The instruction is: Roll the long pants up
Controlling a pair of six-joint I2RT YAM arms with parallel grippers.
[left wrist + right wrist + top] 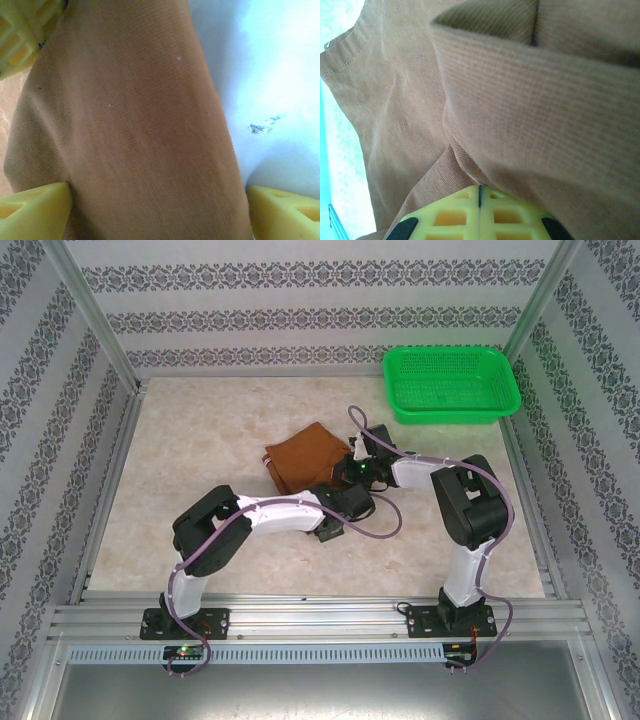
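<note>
At the near edge of the tabletop [180,470] both arm bases are bolted side by side, and both arms reach in toward the middle. The left gripper [160,215] comes first. Its yellow fingers [35,210] stand wide apart at the two lower corners of the left wrist view, with a band of brown cloth running up between them. The cloth lies just against the inner tip of each finger. Beside this band, on the pale tabletop, sits a small grey mark that is too blurred to read.

The long pants [308,458] lie about the middle of the tabletop, a little toward the far right, well apart from every edge. They are folded into a compact, roughly square bundle. The cloth is plain rust-brown with a fine ribbed weave. In the right wrist view one thick fold rises over a flatter layer, and a stitched hem shows at the upper left of that view.

The right gripper [480,210] is at the right side of the bundle. Its yellow gridded fingers [450,215] are pressed together with only a dark seam between them, their tips against the fold. Whether any cloth is nipped in that seam cannot be told.

A green mesh basket [455,418] sits in the far right corner.
</note>
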